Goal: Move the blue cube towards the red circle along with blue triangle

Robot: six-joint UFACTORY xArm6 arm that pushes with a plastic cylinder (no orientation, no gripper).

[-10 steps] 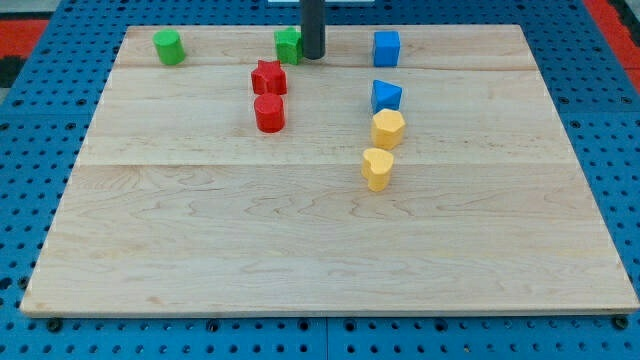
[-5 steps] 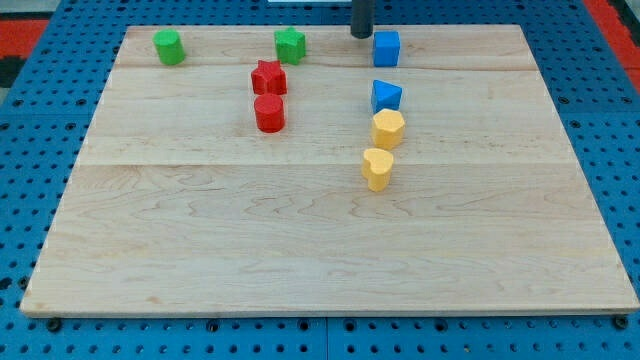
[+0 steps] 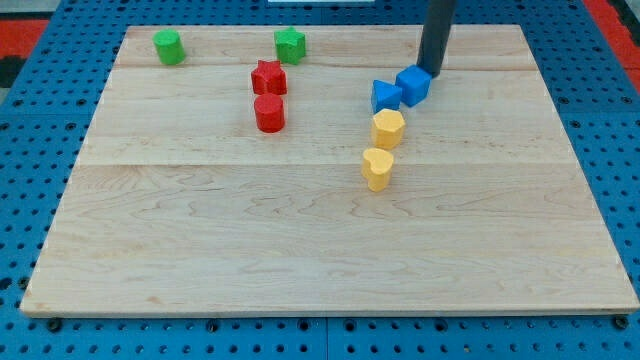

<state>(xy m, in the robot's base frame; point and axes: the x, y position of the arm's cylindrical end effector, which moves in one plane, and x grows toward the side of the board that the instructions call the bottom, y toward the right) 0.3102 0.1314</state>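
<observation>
My tip (image 3: 434,72) sits in the upper right of the frame, touching the upper-right side of the blue cube (image 3: 412,86). No gripper on this rig, just the straight dark rod, so there are no jaws to be spread or pressed together; nothing is pinched, contact is a plain push against the cube.

Blue cube: upper right-centre of the frame, turned at an angle, its lower-left edge touching the blue triangle (image 3: 386,96). The triangle is just left of and slightly below the cube.

Red circle (image 3: 269,114): left of centre, upper half of the frame, well apart from the blue pair, with open board between them. Red star (image 3: 268,77) is directly above the circle, touching or nearly touching it; can't tell which.

Yellow hexagon (image 3: 388,129) sits just below the blue triangle, very close, contact unclear. Yellow heart (image 3: 377,169) is below the hexagon and slightly left, right up against it with no visible gap.

Green star (image 3: 290,44) is near the top edge, above the red star and apart from it. Green cylinder (image 3: 168,47) is in the upper left corner area of the wooden board (image 3: 320,260), well apart from everything else.

Lower half of the board carries no blocks. Board rests on a blue perforated surface (image 3: 30,200) visible around its edges.
</observation>
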